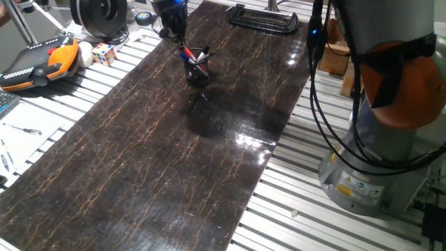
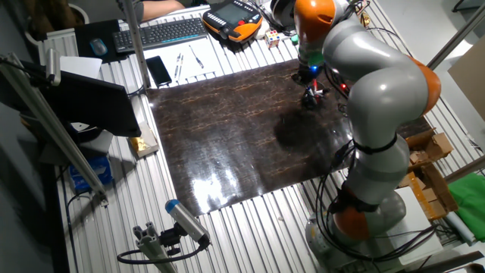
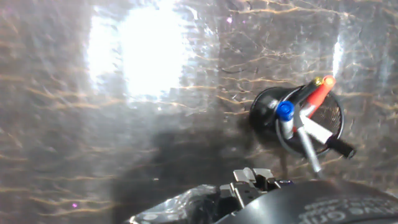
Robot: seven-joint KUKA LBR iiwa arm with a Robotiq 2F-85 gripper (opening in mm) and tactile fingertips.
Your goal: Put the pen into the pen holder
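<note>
The pen holder (image 3: 298, 121) stands on the dark marbled tabletop (image 1: 174, 153), just below and slightly to one side of the hand (image 1: 172, 28). The black pen (image 3: 323, 138) leans inside it beside a red pen (image 3: 318, 92) and a blue pen (image 3: 286, 115). The hand's fingers are closed; whether it holds anything cannot be told.

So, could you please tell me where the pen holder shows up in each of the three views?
One fixed view: pen holder upper centre, on the dark mat, just below the arm's hand.
The other fixed view: upper right, just below the arm's hand.
Hand view: right of centre, seen from above, pens inside.
Shared landmark: the dark veined mat.
</note>
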